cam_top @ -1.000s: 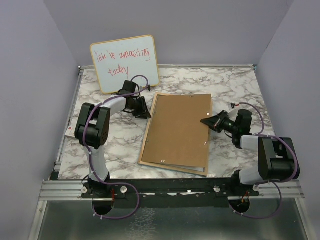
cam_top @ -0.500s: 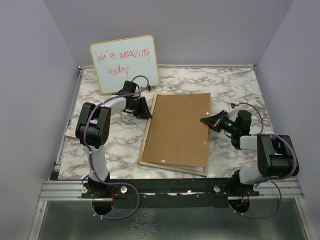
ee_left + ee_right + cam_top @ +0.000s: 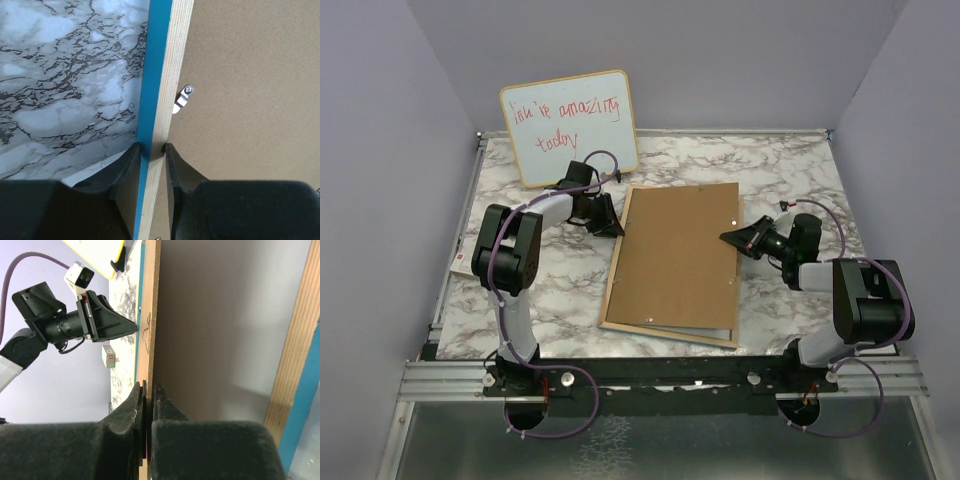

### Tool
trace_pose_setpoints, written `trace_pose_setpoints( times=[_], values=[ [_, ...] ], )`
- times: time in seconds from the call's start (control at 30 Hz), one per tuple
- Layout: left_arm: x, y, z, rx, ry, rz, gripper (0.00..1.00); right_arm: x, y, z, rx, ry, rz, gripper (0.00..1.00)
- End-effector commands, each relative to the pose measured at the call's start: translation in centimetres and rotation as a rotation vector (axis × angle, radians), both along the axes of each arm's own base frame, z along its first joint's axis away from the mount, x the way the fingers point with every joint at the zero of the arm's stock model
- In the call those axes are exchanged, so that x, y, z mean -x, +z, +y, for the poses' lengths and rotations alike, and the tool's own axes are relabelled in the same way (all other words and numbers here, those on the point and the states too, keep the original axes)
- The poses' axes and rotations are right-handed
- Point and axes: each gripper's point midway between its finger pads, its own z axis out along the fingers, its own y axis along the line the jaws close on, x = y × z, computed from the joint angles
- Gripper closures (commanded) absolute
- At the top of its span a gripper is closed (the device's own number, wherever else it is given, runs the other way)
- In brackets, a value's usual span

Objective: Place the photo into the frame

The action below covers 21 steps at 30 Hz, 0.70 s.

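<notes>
Top external view: frame [image 3: 167, 75] lay face-down mid-desk [image 3: 780, 170], left gripper [image 3: 151, 147] clamped on its left edge; right gripper [image 3: 148, 387] pinched backing board [image 3: 675, 255] at right edge. Photo unseen; insertion apparently not yet done.

The frame [image 3: 618, 256] lies flat mid-picture in the overhead view, slightly skewed, brown backing facing up, blue along its outer edge.
</notes>
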Motion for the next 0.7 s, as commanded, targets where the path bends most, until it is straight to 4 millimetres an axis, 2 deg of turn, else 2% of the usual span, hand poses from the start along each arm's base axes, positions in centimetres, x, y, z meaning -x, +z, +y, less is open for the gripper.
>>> trace_pose_setpoints(
  times=[0.0, 0.13, 0.37, 0.53, 0.67],
  values=[
    [2.0, -2.8, 0.3, -0.045, -0.024, 0.097, 0.74, -2.0, 0.0, -0.8, 0.096, -0.016, -0.101, 0.99],
    [2.0, -2.8, 0.3, -0.043, -0.022, 0.099, 0.74, -1.2, -0.7, -0.5, 0.070, -0.010, -0.071, 0.98],
    [1.3, -1.9, 0.2, -0.041, 0.001, 0.080, 0.73, -0.2, -2.0, -1.1, 0.124, -0.019, 0.057, 0.66],
    [0.6, -0.9, -0.1, -0.027, 0.006, 0.063, 0.72, 0.0, -2.2, -2.0, 0.220, -0.020, 0.150, 0.54],
    [0.2, -0.5, -0.1, -0.026, 0.005, 0.053, 0.70, 0.1, -2.5, -2.5, 0.272, -0.011, 0.197, 0.39]
  ],
)
